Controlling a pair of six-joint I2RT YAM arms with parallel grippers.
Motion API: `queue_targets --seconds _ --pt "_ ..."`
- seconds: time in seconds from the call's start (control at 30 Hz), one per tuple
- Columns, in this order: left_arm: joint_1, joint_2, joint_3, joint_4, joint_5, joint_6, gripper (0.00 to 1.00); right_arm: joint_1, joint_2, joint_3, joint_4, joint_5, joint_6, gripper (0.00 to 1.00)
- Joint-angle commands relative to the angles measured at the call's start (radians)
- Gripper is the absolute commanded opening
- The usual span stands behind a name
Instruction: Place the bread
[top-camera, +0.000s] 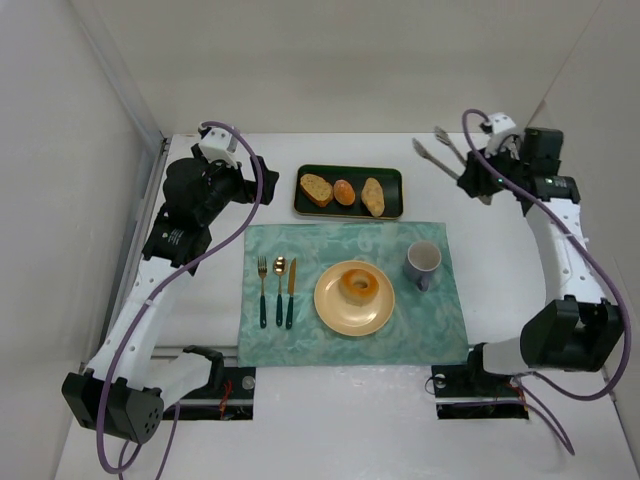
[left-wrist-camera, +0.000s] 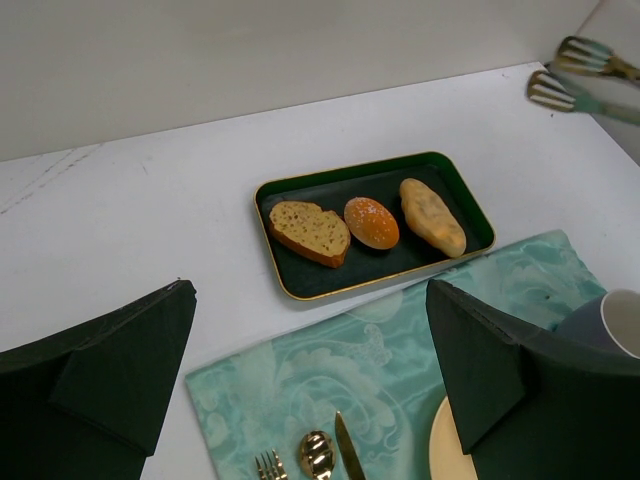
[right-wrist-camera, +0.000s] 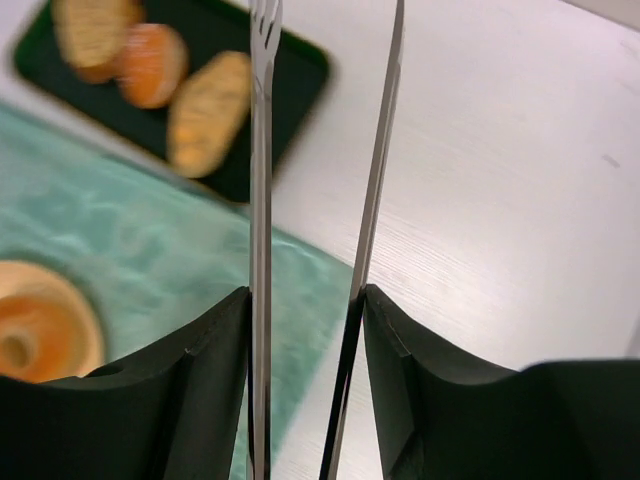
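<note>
The bread, a golden ring-shaped bagel (top-camera: 360, 284), lies on the yellow plate (top-camera: 330, 305) in the middle of the green placemat (top-camera: 300, 250). It also shows in the right wrist view (right-wrist-camera: 25, 335), at the lower left. My right gripper (top-camera: 478, 178) is at the far right of the table, shut on metal tongs (top-camera: 440, 152). The two tong arms (right-wrist-camera: 262, 150) run between my right gripper's fingers (right-wrist-camera: 305, 300), with nothing in their tips. My left gripper (top-camera: 262, 183) is open and empty, raised at the tray's left; its fingers frame the placemat (left-wrist-camera: 310, 290).
A dark green tray (top-camera: 390, 180) behind the placemat holds a toast slice (top-camera: 316, 189), a round roll (top-camera: 344, 192) and an oval roll (top-camera: 373, 196). A purple mug (top-camera: 423, 262) stands right of the plate. Fork, spoon and knife (top-camera: 277, 290) lie left of it.
</note>
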Motion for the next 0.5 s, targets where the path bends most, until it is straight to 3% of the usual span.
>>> queue_targets --seconds 0.0,0.2,0.47 --pt "-0.003 -0.038 0.002 0.052 0.005 0.013 1.00 -0.149 -0.042 -0.031 0.088 0.027 -0.019 0.52" --pt "-0.003 -0.038 0.002 0.052 0.005 0.013 1.00 -0.335 -0.032 -0.121 0.056 0.008 -0.228 0.52" --pt "-0.003 -0.038 0.002 0.062 0.005 0.013 1.00 -0.400 -0.003 -0.238 0.067 0.008 -0.329 0.52"
